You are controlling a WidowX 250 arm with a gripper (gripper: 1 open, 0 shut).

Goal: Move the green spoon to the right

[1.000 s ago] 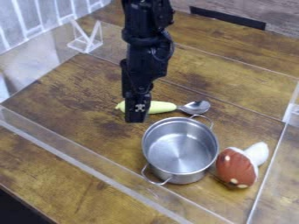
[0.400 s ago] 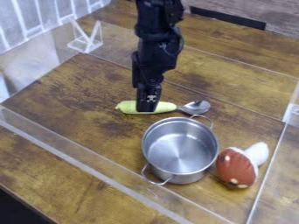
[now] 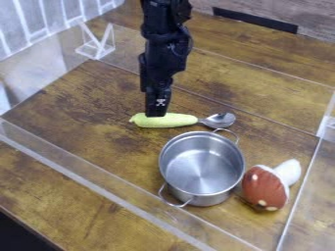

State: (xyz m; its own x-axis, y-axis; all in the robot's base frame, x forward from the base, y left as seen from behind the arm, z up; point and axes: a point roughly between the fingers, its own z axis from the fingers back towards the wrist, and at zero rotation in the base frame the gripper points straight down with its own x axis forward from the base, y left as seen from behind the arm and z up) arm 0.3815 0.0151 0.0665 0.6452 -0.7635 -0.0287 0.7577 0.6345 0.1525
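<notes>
Green spoon (image 3: 178,120) lies flat on the wooden desk (image 3: 78,108), its long axis running roughly left to right across our view: the yellow-green handle to the left, the shiny metal bowl at the right end. It rests just behind the steel pot (image 3: 202,165), apart from its rim, and the mushroom toy (image 3: 267,185) sits farther right beside the pot. Our pincer (image 3: 156,103) hangs pointing straight down, just above and slightly behind the left part of the handle, not touching it. Its jaws are spread wide and hold nothing. We judge the coming move to be a short drop onto the handle, with the jaws closing across its width.
</notes>
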